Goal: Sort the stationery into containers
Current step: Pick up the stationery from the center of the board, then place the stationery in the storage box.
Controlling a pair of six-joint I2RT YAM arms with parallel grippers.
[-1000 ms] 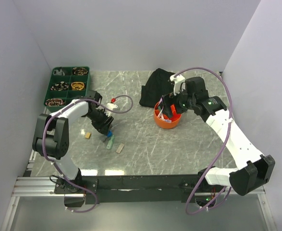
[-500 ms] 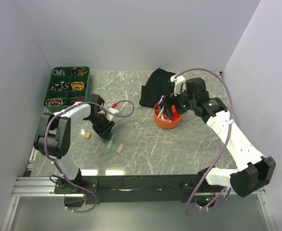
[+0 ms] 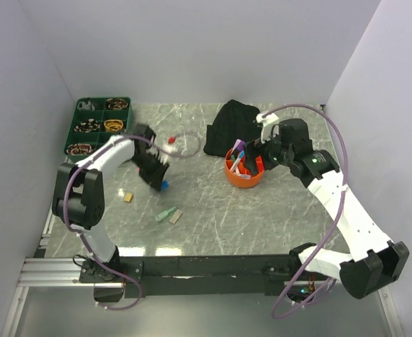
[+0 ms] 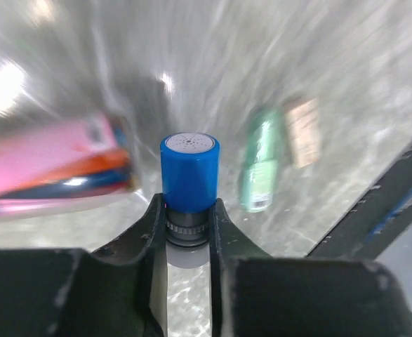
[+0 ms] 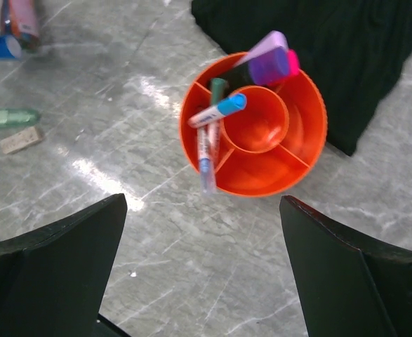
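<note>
My left gripper (image 3: 158,180) is shut on a short blue-capped marker (image 3: 165,185), which stands upright between the jaws in the left wrist view (image 4: 189,172). A green-capped pen (image 3: 166,213) and a tan eraser (image 3: 175,217) lie on the table below it. Another eraser (image 3: 128,197) lies to the left. My right gripper (image 3: 253,156) hangs wide open and empty (image 5: 201,201) above the near edge of the orange tub (image 3: 242,184). The tub (image 5: 323,119) holds a purple marker (image 5: 265,60), a pink one, a blue-capped pen (image 5: 216,111) and a dark green one.
The dark green tray (image 3: 102,99) with coiled bands stands at the back left. A black fabric heap (image 3: 227,130) lies behind the tub. A thin cable with a red end (image 3: 170,140) runs along the left arm to its wrist. A blurred pink and orange item (image 4: 51,161) shows left of the marker.
My left gripper has lifted the blue marker away from the green pen and moved it back. My right gripper has barely moved.
</note>
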